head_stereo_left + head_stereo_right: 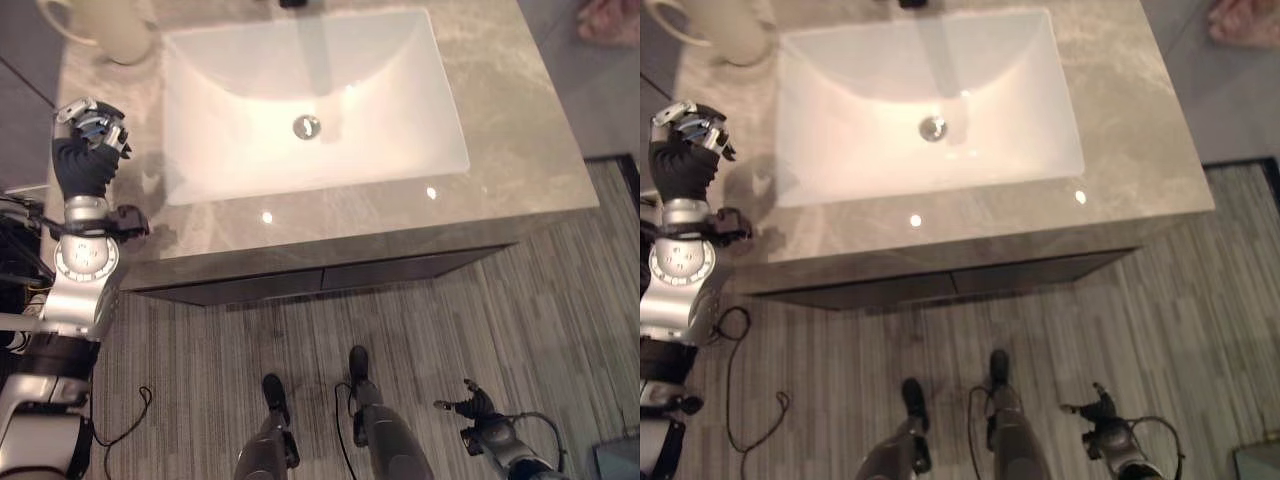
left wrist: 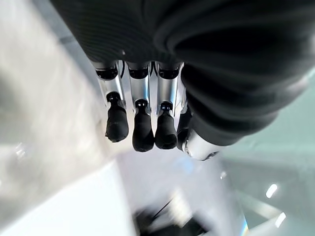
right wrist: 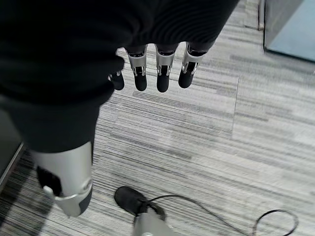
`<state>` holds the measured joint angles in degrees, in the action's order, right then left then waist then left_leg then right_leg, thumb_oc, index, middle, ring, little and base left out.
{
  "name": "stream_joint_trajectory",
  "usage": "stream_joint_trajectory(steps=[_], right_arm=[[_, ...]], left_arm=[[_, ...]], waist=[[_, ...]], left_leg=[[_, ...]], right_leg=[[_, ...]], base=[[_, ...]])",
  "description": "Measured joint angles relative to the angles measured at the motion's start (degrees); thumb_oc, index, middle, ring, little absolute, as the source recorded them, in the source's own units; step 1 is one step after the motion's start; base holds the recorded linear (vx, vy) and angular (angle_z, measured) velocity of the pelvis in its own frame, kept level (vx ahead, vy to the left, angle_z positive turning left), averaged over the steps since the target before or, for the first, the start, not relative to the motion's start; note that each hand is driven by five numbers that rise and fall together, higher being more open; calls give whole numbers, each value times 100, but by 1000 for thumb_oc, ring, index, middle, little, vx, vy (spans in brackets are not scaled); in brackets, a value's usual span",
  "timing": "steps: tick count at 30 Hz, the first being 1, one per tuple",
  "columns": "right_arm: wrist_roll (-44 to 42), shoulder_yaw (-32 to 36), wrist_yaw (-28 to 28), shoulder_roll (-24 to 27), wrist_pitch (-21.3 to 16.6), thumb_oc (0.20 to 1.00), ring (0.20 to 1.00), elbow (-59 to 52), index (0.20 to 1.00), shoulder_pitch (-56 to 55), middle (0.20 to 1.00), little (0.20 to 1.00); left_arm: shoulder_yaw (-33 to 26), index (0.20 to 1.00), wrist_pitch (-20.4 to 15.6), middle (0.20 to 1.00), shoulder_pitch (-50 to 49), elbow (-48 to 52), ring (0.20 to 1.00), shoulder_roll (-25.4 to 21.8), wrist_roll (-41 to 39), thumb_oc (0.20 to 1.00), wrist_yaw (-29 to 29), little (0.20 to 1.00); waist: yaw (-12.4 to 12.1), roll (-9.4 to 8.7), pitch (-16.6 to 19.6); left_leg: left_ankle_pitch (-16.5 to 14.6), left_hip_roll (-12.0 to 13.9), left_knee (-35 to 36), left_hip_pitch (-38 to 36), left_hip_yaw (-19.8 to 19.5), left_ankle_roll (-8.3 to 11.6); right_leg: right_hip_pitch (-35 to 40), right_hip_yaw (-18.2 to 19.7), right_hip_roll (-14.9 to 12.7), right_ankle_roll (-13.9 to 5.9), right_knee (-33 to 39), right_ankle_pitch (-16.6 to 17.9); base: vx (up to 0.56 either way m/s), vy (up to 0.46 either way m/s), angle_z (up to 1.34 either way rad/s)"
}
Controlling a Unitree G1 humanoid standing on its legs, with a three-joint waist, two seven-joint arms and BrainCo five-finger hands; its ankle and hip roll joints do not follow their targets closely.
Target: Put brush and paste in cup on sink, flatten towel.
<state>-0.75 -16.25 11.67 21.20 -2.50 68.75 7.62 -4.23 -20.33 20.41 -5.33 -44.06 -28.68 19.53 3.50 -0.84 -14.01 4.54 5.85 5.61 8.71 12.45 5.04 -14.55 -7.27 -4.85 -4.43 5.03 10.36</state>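
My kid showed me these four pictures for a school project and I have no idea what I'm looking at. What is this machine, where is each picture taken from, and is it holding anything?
It is a two-armed, walking robot standing before a bathroom counter. The two wide pictures come from cameras in its head, looking down. They show a white sink set in a grey stone counter, with a pale cup at the counter's far left corner and something pink hanging beyond the counter on the right.

The other two pictures come from cameras on its wrists, looking along the fingers. The left hand is raised over the counter's left edge, fingers curled, holding nothing. The right hand hangs low by the striped floor, fingers relaxed, also holding nothing.

I see no brush or paste.
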Motion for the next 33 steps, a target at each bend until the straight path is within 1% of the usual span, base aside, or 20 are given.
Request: stream_joint_trajectory(steps=[1, 2, 4, 5, 8, 10, 11, 13, 15, 16, 18, 22, 24, 25, 27, 29, 30, 31, 32, 33], right_arm=[[152, 79, -64, -38, 46, 1000, 1000, 63, 1000, -27, 1000, 1000], [225, 110, -83, -41, 86, 1000, 1000, 80, 1000, -111, 1000, 1000], [341, 186, -94, -41, 116, 1000, 1000, 93, 1000, -313, 1000, 1000], [393, 359, -137, -57, 97, 1000, 1000, 62, 1000, -574, 1000, 1000], [410, 388, -200, -89, 105, 1000, 1000, 27, 1000, -626, 1000, 1000], [407, 493, -199, -133, 81, 1000, 1000, -63, 1000, -631, 1000, 1000], [394, 595, -203, -158, 35, 1000, 1000, -238, 1000, -656, 1000, 1000], [392, 603, -204, -165, -10, 1000, 1000, -332, 1000, -662, 1000, 1000], [389, 610, -206, -165, -12, 1000, 1000, -583, 1000, -769, 1000, 1000], [385, 608, -215, -171, -28, 1000, 1000, -706, 1000, -805, 1000, 1000], [373, 688, -216, -203, -34, 1000, 1000, -747, 1000, -859, 1000, 1000], [317, 772, -241, -250, -40, 1000, 1000, -756, 1000, -963, 1000, 1000], [252, 830, -252, -256, -73, 1000, 1000, -702, 1000, -1009, 1000, 1000], [229, 829, -255, -252, -81, 1000, 1000, -710, 1000, -1008, 1000, 1000], [151, 842, -274, -258, -100, 1000, 1000, -751, 1000, -1014, 1000, 1000], [66, 895, -304, -282, -140, 1000, 1000, -821, 1000, -1101, 1000, 1000], [-126, 1297, -301, -352, -215, 1000, 1000, -920, 1000, -1032, 1000, 1000], [-296, 1508, -300, -341, -240, 1000, 1000, -940, 1000, -1146, 1000, 1000], [-305, 1431, -295, -334, -292, 1000, 1000, -1000, 1000, -1173, 1000, 1000], [-308, 1384, -299, -331, -247, 1000, 1000, -973, 1000, -1265, 1000, 1000]], left_arm=[[-371, 200, -11, 200, -463, 414, 200, 96, 26, 200, -74, 200], [-561, 200, -52, 200, -877, 774, 200, 244, 43, 200, -114, 200], [-591, 200, -76, 200, -1254, 1007, 200, 297, 83, 200, -266, 200], [-722, 200, -78, 200, -1675, 1080, 200, 320, 220, 200, -438, 200], [-796, 200, -69, 200, -1844, 1057, 200, 373, 229, 200, -519, 200], [-874, 200, -64, 200, -1984, 1007, 200, 416, 228, 200, -626, 200], [-912, 200, -66, 200, -2085, 992, 200, 483, 234, 200, -712, 200], [-916, 200, -65, 200, -2097, 974, 200, 591, 233, 200, -750, 200], [-918, 200, -65, 200, -2207, 974, 200, 891, 236, 200, -801, 200], [-905, 200, -61, 200, -2267, 974, 200, 892, 252, 200, -872, 200], [-880, 200, -60, 200, -2263, 975, 200, 954, 280, 200, -910, 200], [-848, 200, -42, 200, -2268, 975, 200, 938, 291, 200, -933, 200], [-844, 200, -34, 200, -2267, 974, 200, 937, 428, 200, -933, 200], [-834, 200, -33, 200, -2268, 975, 200, 931, 457, 200, -932, 200], [-836, 200, -28, 200, -2269, 975, 200, 897, 508, 200, -931, 200], [-871, 200, -13, 200, -2295, 968, 200, 832, 605, 200, -910, 200], [-957, 200, -9, 200, -2397, 991, 200, 830, 729, 200, -872, 200], [-948, 200, -14, 200, -2492, 1004, 200, 863, 747, 200, -862, 200], [-971, 200, -5, 200, -2516, 991, 200, 859, 746, 200, -849, 200], [-957, 200, 14, 200, -2465, 990, 200, 815, 764, 200, -868, 200]], waist=[[-1, -34, 6], [-29, -52, 30], [-106, -74, 140], [-218, -152, 447], [-380, -230, 559], [-357, -257, 586], [-340, -244, 617], [-334, -219, 637], [-280, -168, 707], [-265, -159, 720], [-234, -192, 754], [-217, -303, 825], [-105, -373, 834], [-118, -368, 831], [-87, -425, 816], [-78, -506, 760], [-99, -380, 635], [-5, -236, 517], [37, -178, 461], [145, -219, 471]], left_leg=[[-35, -7, 1, -152, -17, -6], [-89, -13, 2, -325, -33, -11], [-149, -18, 2, -547, -92, -23], [-199, -50, -28, -609, -93, -43], [-214, -160, -41, -684, -103, -75], [-259, -188, -110, -762, -101, -136], [-299, -262, -144, -779, -95, -188], [-317, -337, -147, -780, -93, -221], [-339, -452, -153, -791, -79, -289], [-339, -482, -152, -790, -63, -325], [-373, -588, -162, -778, -46, -374], [-442, -680, -263, -748, 51, -486], [-545, -799, -426, -719, 92, -592], [-575, -769, -459, -653, 100, -629], [-609, -831, -524, -641, 208, -669], [-714, -903, -673, -621, 399, -734], [-807, -733, -808, -567, 460, -781], [-794, -667, -741, -622, 521, -837], [-790, -604, -764, -588, 467, -842], [-790, -616, -747, -533, 405, -843]], right_leg=[[161, -24, -11, -31, -1, -38], [356, -47, -21, -42, 0, -70], [607, -109, -31, -85, 0, -142], [665, -116, -65, -81, 0, -233], [764, -136, -132, -93, -3, -213], [863, -122, -194, -100, -2, -212], [897, -118, -277, -142, -2, -196], [897, -109, -326, -188, -2, -180], [898, -75, -422, -257, -3, -138], [890, -52, -481, -296, -2, -121], [867, -20, -533, -333, -3, -96], [832, 82, -636, -416, -5, -39], [753, 195, -748, -506, -209, -101], [694, 205, -810, -524, -294, -116], [579, 254, -864, -549, -417, -153], [382, 212, -865, -566, -676, -20], [123, 166, -836, -621, -1061, 74], [-171, 132, -673, -621, -1533, -16], [-295, 489, -477, -614, -1836, -427], [-346, 493, -395, -584, -1866, -541]], base=[[78, 106, 8], [47, 79, 11], [27, 93, 15], [45, 136, 12], [22, 106, 5], [15, 150, -1], [14, 151, 4], [-2, 157, 2], [-23, 154, -3], [-15, 137, -2], [-16, 106, -4], [-8, 108, -10], [9, 178, -8], [3, 104, -4], [3, 114, -17], [32, 141, -49], [30, 92, -68], [62, 116, -43], [55, 68, -2], [103, 49, 30]])
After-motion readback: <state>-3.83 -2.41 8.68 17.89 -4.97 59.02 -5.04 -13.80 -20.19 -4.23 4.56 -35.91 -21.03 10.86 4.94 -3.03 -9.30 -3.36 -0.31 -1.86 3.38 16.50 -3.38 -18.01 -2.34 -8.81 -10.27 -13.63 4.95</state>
